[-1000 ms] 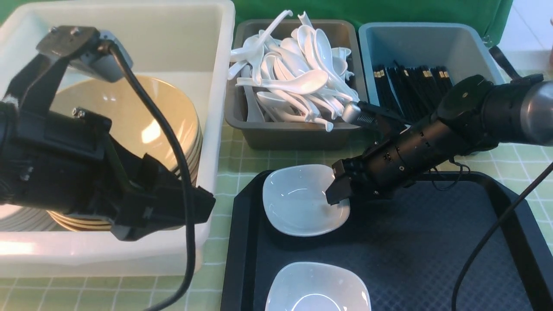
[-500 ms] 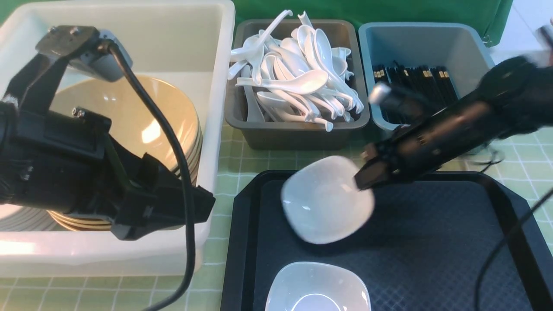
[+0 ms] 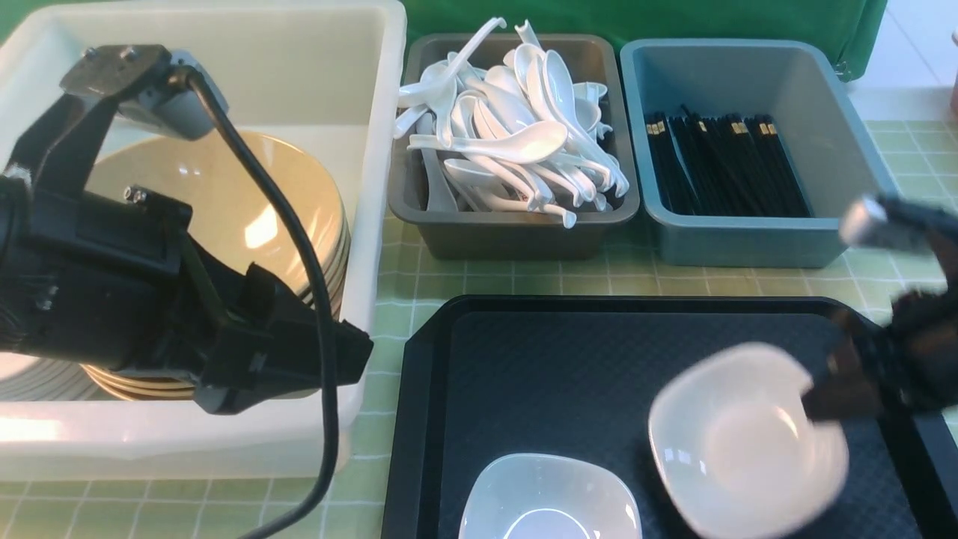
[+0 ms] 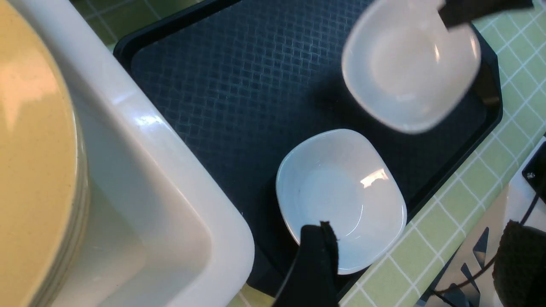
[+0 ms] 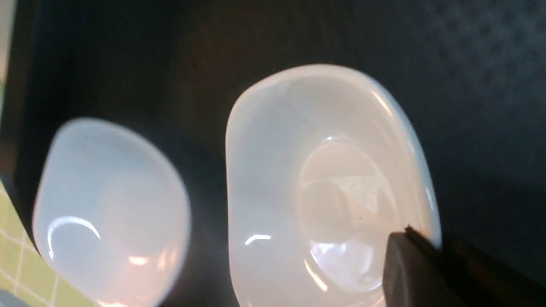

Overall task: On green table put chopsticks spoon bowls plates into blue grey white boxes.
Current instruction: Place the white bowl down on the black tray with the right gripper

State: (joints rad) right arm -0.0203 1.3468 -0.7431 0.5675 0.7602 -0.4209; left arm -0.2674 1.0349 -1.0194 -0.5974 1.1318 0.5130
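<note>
A: Where is the bowl (image 3: pixel 741 442)?
B: Over the tray (image 3: pixel 539 344), rim pinched in the right tool (image 3: pixel 819 400), probably bound for the tray's right side.
A: And the left tool (image 3: pixel 299 367)?
B: Open, holding nothing.

Right gripper (image 5: pixel 420 249) is pinching the rim of a white bowl (image 5: pixel 324 183), one dark finger showing inside it, black tray (image 5: pixel 469 85) behind. 2nd white bowl (image 5: pixel 111 213) just beside, pretty blurry. Bit of green table (image 5: pixel 17 273) at the tray's edge.

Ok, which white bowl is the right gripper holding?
The right-hand bowl, rim pinched by the right gripper above the tray. The other bowl sits free at the tray's near edge.
</note>
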